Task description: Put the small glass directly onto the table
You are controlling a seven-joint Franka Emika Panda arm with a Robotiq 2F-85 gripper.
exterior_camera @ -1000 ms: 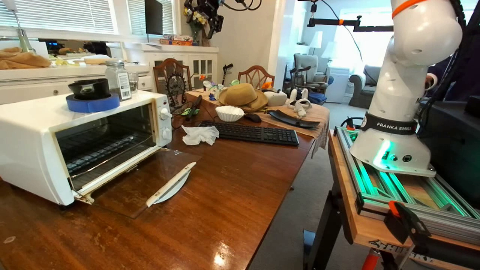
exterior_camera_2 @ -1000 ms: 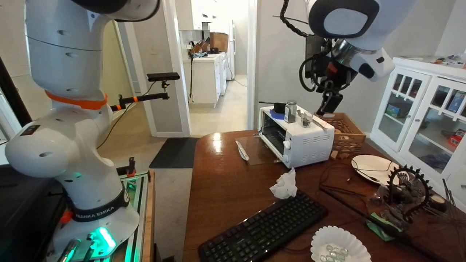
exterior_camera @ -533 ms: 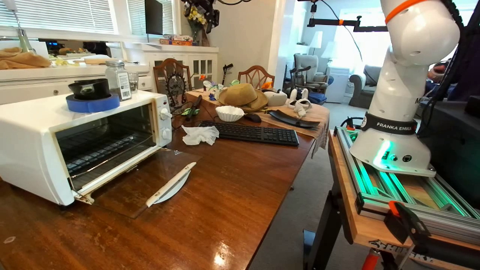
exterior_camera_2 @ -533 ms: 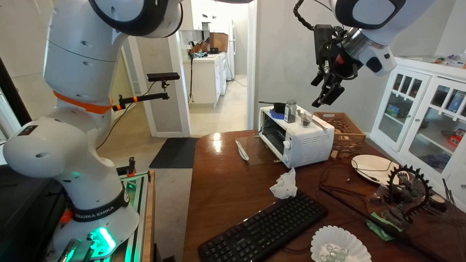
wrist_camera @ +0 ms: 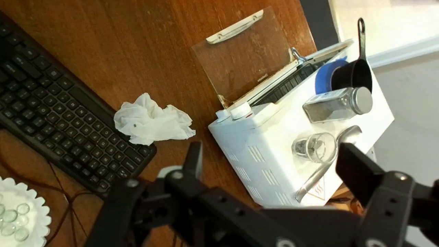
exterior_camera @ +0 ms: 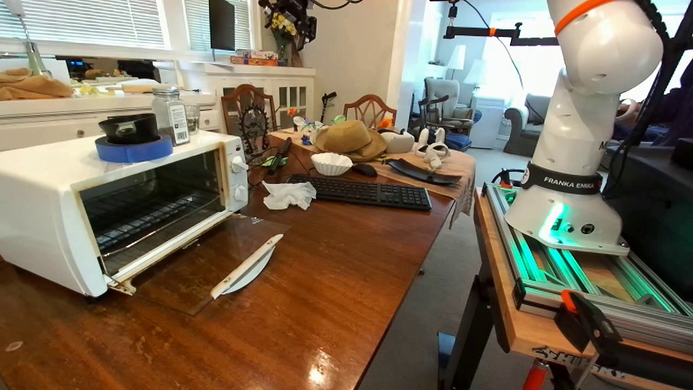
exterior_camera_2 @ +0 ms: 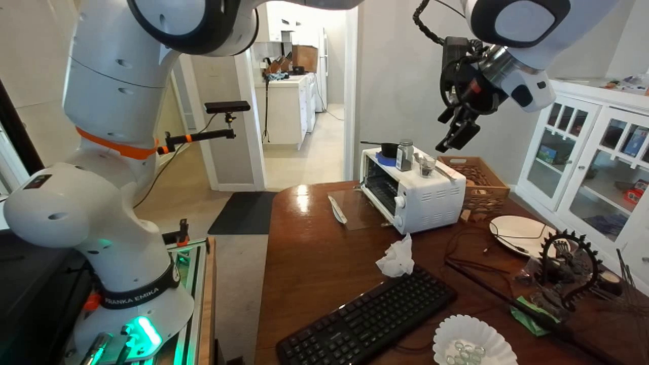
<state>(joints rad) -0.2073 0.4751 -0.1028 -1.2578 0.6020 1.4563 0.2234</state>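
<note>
The small glass (wrist_camera: 315, 147) stands upright on top of the white toaster oven (exterior_camera_2: 431, 203), beside a metal utensil. It also shows in both exterior views (exterior_camera_2: 427, 167) (exterior_camera: 193, 116), partly behind the jar in one of them. The dark reddish-brown table (exterior_camera_2: 314, 253) lies under the oven and also shows in the wrist view (wrist_camera: 164, 51). My gripper (wrist_camera: 272, 151) is open and empty, its fingers wide apart. In an exterior view my gripper (exterior_camera_2: 448, 131) hangs in the air above the oven, to the right of the glass and clear of it.
On the oven stand a glass jar (wrist_camera: 337, 104) and a black pan (wrist_camera: 353, 75) on blue tape (wrist_camera: 324, 77). The utensil (wrist_camera: 313, 180) lies against the glass's far side. The oven's glass door (exterior_camera: 216, 265) hangs open. A tissue (exterior_camera_2: 398, 257), keyboard (exterior_camera_2: 365, 314) and basket (exterior_camera_2: 487, 187) are nearby.
My gripper has turned and tilted, so both fingers now show apart in an exterior view. The arm has shifted slightly, then sunk a little in the last half second. The glass has not moved.
</note>
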